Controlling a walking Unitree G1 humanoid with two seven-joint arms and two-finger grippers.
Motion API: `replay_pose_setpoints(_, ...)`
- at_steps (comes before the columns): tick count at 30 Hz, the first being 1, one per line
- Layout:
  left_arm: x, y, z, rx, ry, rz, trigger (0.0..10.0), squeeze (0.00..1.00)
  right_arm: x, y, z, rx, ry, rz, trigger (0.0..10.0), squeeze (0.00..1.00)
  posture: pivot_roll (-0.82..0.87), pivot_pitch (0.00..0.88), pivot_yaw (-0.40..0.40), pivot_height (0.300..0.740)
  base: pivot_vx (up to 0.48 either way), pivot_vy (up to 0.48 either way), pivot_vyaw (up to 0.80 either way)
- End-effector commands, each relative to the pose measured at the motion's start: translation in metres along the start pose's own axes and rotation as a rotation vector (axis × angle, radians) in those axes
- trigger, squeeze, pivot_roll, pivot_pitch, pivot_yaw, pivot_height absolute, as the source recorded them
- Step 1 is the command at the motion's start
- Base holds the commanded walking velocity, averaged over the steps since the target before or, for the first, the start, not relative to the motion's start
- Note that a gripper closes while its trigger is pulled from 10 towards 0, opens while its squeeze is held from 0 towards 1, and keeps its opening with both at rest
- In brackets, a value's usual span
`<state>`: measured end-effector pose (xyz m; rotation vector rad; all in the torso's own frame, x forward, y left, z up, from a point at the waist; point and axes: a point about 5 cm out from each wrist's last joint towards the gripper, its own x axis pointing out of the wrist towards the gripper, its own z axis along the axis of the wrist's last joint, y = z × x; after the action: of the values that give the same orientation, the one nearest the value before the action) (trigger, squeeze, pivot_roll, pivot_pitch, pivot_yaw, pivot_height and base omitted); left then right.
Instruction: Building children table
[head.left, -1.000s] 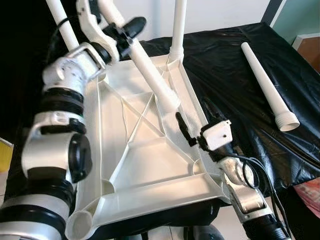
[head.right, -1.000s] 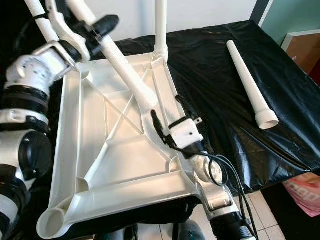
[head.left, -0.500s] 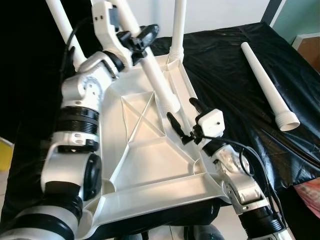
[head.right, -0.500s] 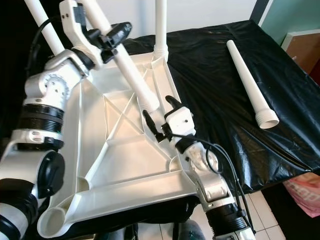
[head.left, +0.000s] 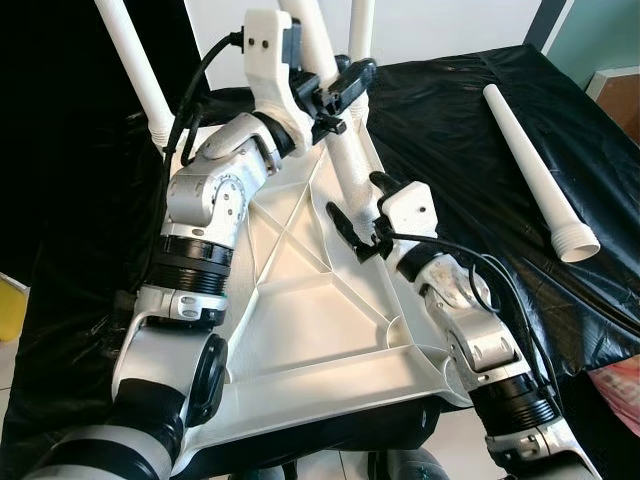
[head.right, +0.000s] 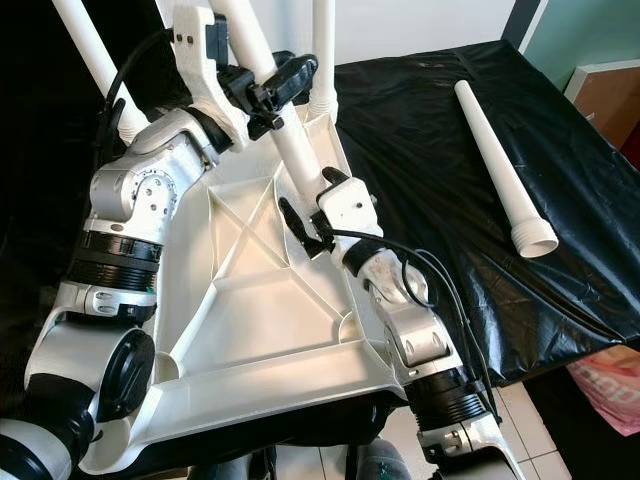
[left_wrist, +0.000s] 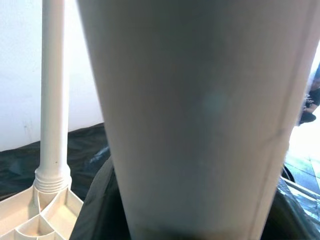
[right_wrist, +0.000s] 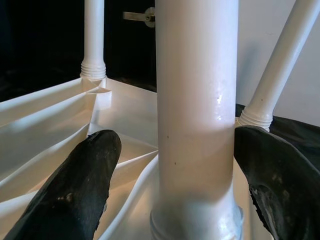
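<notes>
From the head cameras I see my left arm rising from the lower left, elbow bent, forearm reaching up and across the upturned white plastic tabletop (head.left: 300, 330) that lies ribbed underside up on the black plastic sheet (head.left: 460, 130) covering the work surface. My right arm comes up from the lower right along the tabletop's right edge, its wrist bent in toward the middle. Two white plastic tube legs are already standing in the far corner sockets, one at the far left (head.left: 135, 65) and one at the far right (head.right: 322, 45), both upright or nearly so. A fourth white tapered leg (head.left: 535, 170) lies loose on the black sheet well to the right, its wider threaded end toward me, apart from everything else. The near-left corner socket (head.right: 105, 455) is mostly behind my left arm, so I cannot judge it. The leg I am working on, a white plastic tube (head.right: 290, 140), leans from upper left down onto the right side of the tabletop's underside, its lower end just beside the right rim. The left gripper (head.left: 335, 90) is clamped around that tube high up, black fingers (head.left: 350, 78) pinching it; in the left wrist view the tube (left_wrist: 200, 115) sits right against the camera. The right gripper (right_wrist: 197, 165) sits low at the tube's base, its black fingers (right_wrist: 75, 190) spread to either side of the tube with a visible gap, not touching it.
</notes>
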<state>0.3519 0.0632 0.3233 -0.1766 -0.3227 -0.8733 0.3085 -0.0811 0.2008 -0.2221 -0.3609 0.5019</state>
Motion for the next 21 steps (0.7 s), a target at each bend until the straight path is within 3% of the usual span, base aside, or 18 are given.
replay_pose_setpoints(1,0.002,-0.011,-0.003,0.005,0.006,-0.025,10.0,0.0,0.003,-0.002,-0.005,0.015,0.049,-0.028,10.0,0.0,-0.03,0.104,0.003,0.74,0.0,0.0,0.0)
replay_pose_setpoints(8,0.005,-0.03,-0.008,-0.003,-0.001,-0.052,10.0,0.0,0.013,-0.005,-0.006,0.012,0.107,-0.059,10.0,0.0,-0.02,0.092,-0.002,0.74,0.0,0.0,0.0)
replay_pose_setpoints(13,0.007,-0.044,-0.016,0.047,0.027,-0.093,10.0,0.0,0.016,-0.009,-0.003,-0.026,0.128,-0.043,10.0,0.0,-0.03,0.087,-0.004,0.74,0.0,0.0,0.0)
replay_pose_setpoints(18,0.007,-0.045,-0.017,0.054,0.033,-0.089,10.0,0.0,0.017,-0.01,-0.003,-0.041,0.137,-0.037,10.0,0.0,-0.03,0.088,-0.005,0.74,0.0,0.0,0.0)
replay_pose_setpoints(19,0.007,-0.047,-0.017,0.055,0.033,-0.089,10.0,0.0,0.017,-0.01,-0.002,-0.042,0.14,-0.038,6.2,0.0,-0.03,0.088,-0.005,0.74,0.0,0.0,0.0)
replay_pose_setpoints(20,0.007,-0.047,-0.017,0.055,0.033,-0.089,10.0,0.0,0.017,-0.01,-0.002,-0.042,0.14,-0.038,6.2,0.0,-0.03,0.088,-0.005,0.74,0.0,0.0,0.0)
replay_pose_setpoints(21,0.007,-0.048,-0.018,0.056,0.033,-0.089,10.0,0.0,0.016,-0.01,-0.003,-0.037,0.146,-0.041,2.4,0.0,-0.04,0.089,-0.005,0.74,0.0,0.0,0.0)
